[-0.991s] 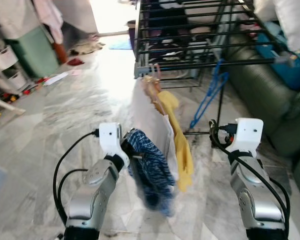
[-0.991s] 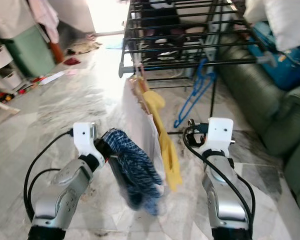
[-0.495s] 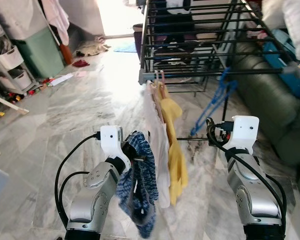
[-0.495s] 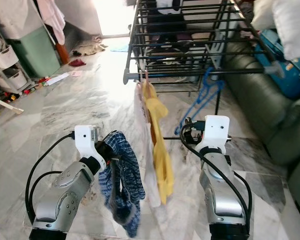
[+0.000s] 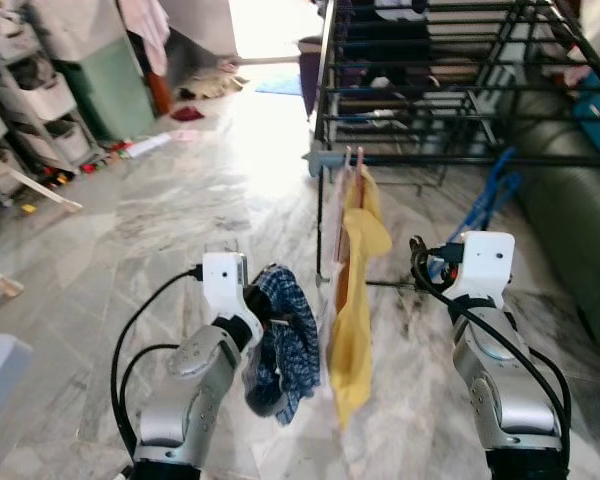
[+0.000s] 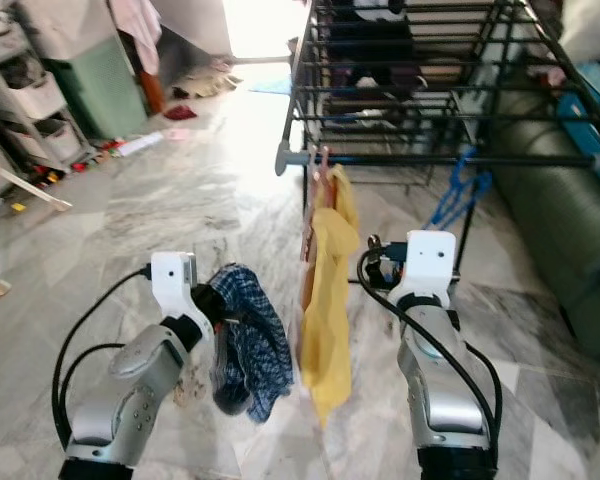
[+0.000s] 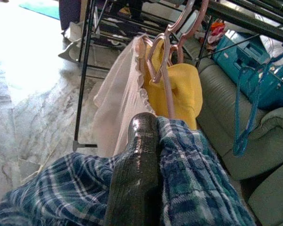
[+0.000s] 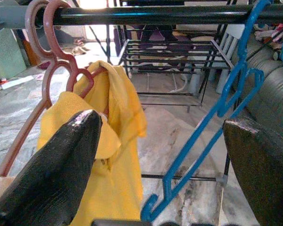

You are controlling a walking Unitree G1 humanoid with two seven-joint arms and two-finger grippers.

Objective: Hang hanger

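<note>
My left gripper (image 7: 142, 141) is shut on a blue plaid garment (image 5: 281, 342), which drapes over its fingers and hides whatever it hangs on. It is low and just left of the clothes on the rack. A black drying rack (image 5: 460, 158) stands ahead. From its near bar hang pink hangers (image 8: 52, 33) with a yellow shirt (image 5: 358, 300) and a pale garment (image 5: 332, 215). My right gripper (image 8: 162, 127) is open with nothing between its fingers, facing the yellow shirt and a blue hanger (image 8: 226, 103) on the same bar.
A dark green sofa (image 5: 570, 220) runs along the right behind the rack, with a blue bag (image 7: 254, 70) on it. At the left stand a teal cabinet (image 5: 105, 90) and white shelves (image 5: 20, 90), with clutter on the marble floor (image 5: 180, 200).
The camera has turned, so the rack and hanging clothes now sit further right. The plaid garment has swung under my left gripper, which still holds it. The right gripper stays open.
</note>
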